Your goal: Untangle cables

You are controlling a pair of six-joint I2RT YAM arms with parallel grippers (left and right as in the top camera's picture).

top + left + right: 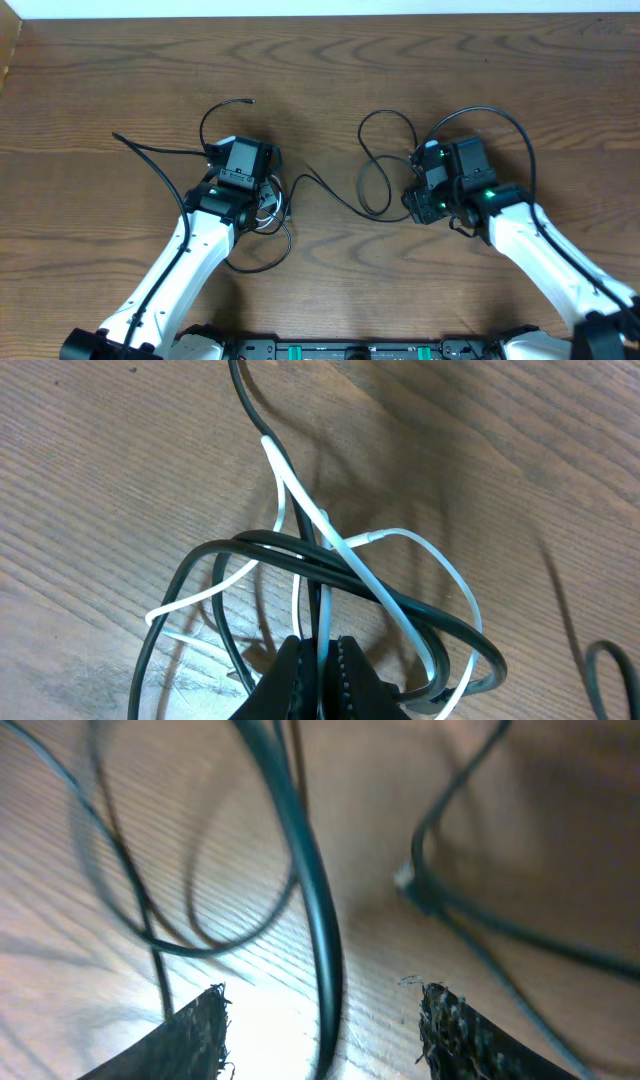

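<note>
The left pincer (320, 658) is pressed together on the white cable (286, 476), which is knotted into loops of the black cable (270, 543) on the desk (100, 480). The right pincer (322, 995) stands apart, with a strand of the black cable running unclamped between its fingers.

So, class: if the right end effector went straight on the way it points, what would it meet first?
Probably the black cable running between the end effector's open fingers, though depth is blurry. Beyond it, the table.
</note>
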